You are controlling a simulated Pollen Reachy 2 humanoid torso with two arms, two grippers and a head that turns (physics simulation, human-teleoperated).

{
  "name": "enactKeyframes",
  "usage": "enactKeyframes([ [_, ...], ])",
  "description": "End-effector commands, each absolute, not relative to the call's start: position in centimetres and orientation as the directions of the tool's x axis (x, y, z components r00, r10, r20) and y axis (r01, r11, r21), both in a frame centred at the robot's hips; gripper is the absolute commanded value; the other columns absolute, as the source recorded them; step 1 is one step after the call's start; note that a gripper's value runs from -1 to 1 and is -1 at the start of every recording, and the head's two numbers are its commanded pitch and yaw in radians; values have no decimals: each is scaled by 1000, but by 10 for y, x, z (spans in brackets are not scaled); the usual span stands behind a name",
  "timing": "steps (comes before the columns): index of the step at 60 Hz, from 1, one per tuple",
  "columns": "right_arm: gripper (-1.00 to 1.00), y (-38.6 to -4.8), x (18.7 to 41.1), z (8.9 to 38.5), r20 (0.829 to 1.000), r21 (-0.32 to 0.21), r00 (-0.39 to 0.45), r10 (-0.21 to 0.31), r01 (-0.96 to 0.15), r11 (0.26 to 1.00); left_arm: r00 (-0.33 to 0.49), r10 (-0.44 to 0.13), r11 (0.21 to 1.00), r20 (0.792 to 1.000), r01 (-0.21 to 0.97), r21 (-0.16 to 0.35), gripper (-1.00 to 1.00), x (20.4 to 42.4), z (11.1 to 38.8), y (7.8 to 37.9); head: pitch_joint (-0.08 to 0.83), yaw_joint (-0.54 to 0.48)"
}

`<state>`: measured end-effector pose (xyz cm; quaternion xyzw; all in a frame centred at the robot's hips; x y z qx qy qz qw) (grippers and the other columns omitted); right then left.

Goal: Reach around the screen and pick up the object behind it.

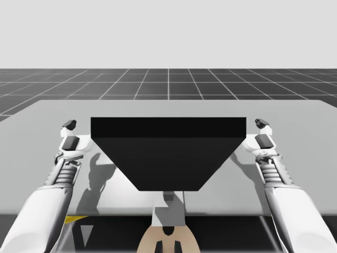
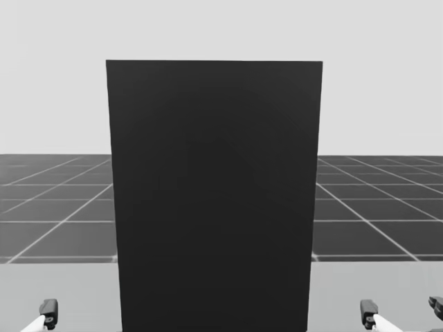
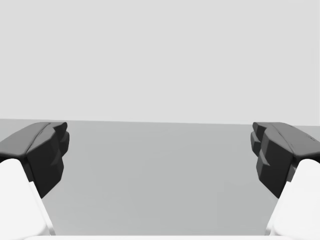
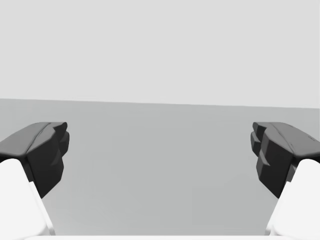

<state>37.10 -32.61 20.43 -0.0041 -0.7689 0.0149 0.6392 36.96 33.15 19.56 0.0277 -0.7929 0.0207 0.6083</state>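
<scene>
A tall black screen point(image 1: 168, 153) stands upright in the middle of the grey table point(image 1: 47, 113); in the head view the screen point(image 2: 214, 200) hides whatever lies behind it. My left gripper point(image 1: 69, 125) hovers just left of the screen's left edge, my right gripper point(image 1: 260, 123) just right of its right edge. Both stand open. In the left wrist view my left gripper point(image 3: 160, 150) has bare table between its fingers point(image 3: 47, 152). My right gripper point(image 4: 160, 150) likewise has nothing between its fingers point(image 4: 272, 152). The black fingertips point(image 2: 48, 309) show low beside the screen in the head view.
The grey table top point(image 3: 160, 175) stretches ahead of both grippers to its far edge. A dark gridded floor point(image 1: 168, 84) lies beyond the table.
</scene>
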Motion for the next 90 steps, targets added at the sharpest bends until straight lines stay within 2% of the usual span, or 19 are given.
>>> enactKeyframes([
  [1,-1000,-326,369,204,981,-37,-189,34,-16,999,-258,-26,998,966,-69,8,-1000,369,195,331,8,-13],
  [8,-1000,-326,365,209,984,3,-176,-18,-86,996,-255,-29,998,967,-61,14,-1000,369,195,331,9,-16],
  [12,-1000,-326,364,208,987,1,-160,-25,-148,989,-235,-41,999,971,-37,33,-1000,369,194,330,11,-18],
  [13,-1000,-326,363,208,989,5,-140,-35,-202,979,-218,-46,999,975,-12,44,-1000,369,192,329,12,-20],
  [17,-1000,-325,361,208,987,3,-152,-42,-245,969,-199,-49,996,979,63,63,-1000,367,192,326,13,-20],
  [19,-1000,-323,360,209,986,-10,-162,-38,-284,959,-209,-42,993,977,98,64,-1000,365,192,325,14,-20],
  [22,-1000,-320,354,211,983,1,-173,-68,-358,934,-234,-30,985,972,158,68,-1000,361,194,321,17,-19],
  [23,-1000,-317,350,214,978,20,-181,-105,-420,908,-241,-16,975,970,211,69,-1000,357,195,318,18,-18],
  [27,-1000,-312,342,219,967,28,-202,-152,-512,858,-253,9,953,967,295,69,-1000,351,197,313,21,-17],
  [30,-1000,-310,337,221,963,31,-206,-175,-559,829,-254,21,937,967,344,70,-1000,348,198,311,22,-18],
  [38,-1000,-302,317,226,949,8,-208,-236,-734,679,-265,68,857,962,508,79,-1000,334,201,304,26,-23],
  [44,-1000,-298,307,225,953,-37,-206,-220,-805,592,-256,79,782,963,615,99,-1000,324,202,300,30,-25],
  [52,-1000,-296,298,225,962,-63,-185,-199,-863,502,-241,101,700,965,707,103,-1000,313,207,295,33,-30],
  [60,-1000,-300,290,229,962,-64,-172,-212,-897,437,-218,127,621,968,778,94,-1000,306,212,295,38,-34],
  [64,-1000,-301,287,228,967,-64,-157,-199,-912,406,-205,126,600,971,795,90,-1000,305,214,293,39,-36],
  [74,-1000,-300,283,225,979,-63,-125,-160,-937,344,-128,110,478,986,876,61,-1000,301,212,284,51,-43],
  [80,-1000,-301,283,224,983,-54,-111,-149,-939,340,-104,95,416,990,908,56,-1000,298,211,280,59,-49],
  [84,-1000,-302,284,223,988,-27,-81,-132,-929,368,-91,65,385,994,921,60,-1000,298,209,278,65,-50],
  [90,-1000,-303,284,219,997,10,-22,-74,-916,401,-74,4,346,997,936,68,-1000,299,203,275,77,-59],
])
